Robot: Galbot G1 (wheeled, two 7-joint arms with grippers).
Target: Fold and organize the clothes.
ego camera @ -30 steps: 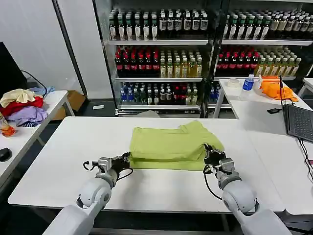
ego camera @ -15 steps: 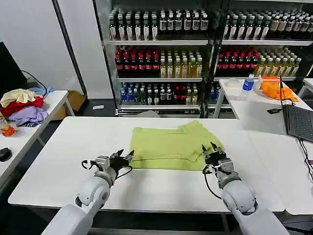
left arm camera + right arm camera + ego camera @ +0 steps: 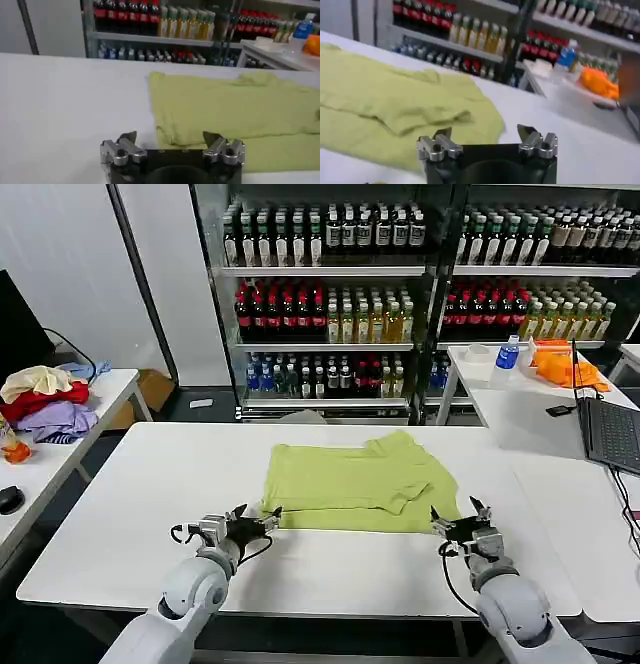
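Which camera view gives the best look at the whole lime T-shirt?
The head view: the folded lime T-shirt lies almost fully visible on the white table, its near corners partly hidden by the grippers. The left wrist view shows its near-left corner and front fold; the right wrist view shows its right part, cropped.

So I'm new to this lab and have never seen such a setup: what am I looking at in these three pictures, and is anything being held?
This is a two-armed robot at a white table. The wide picture comes from a camera on its head, looking down and forward; the other two come from cameras on each wrist, so each shows that arm's own tool at close range. A lime T-shirt lies partly folded on the table. The left tool sits at the shirt's near left corner and the right tool at its near right corner. Both are open and hold nothing; the wrist pictures show the left tool and the right tool with the fingers spread and part of the shirt in view between them. Behind stand shelves of bottles; a pile of clothes lies on a side table.
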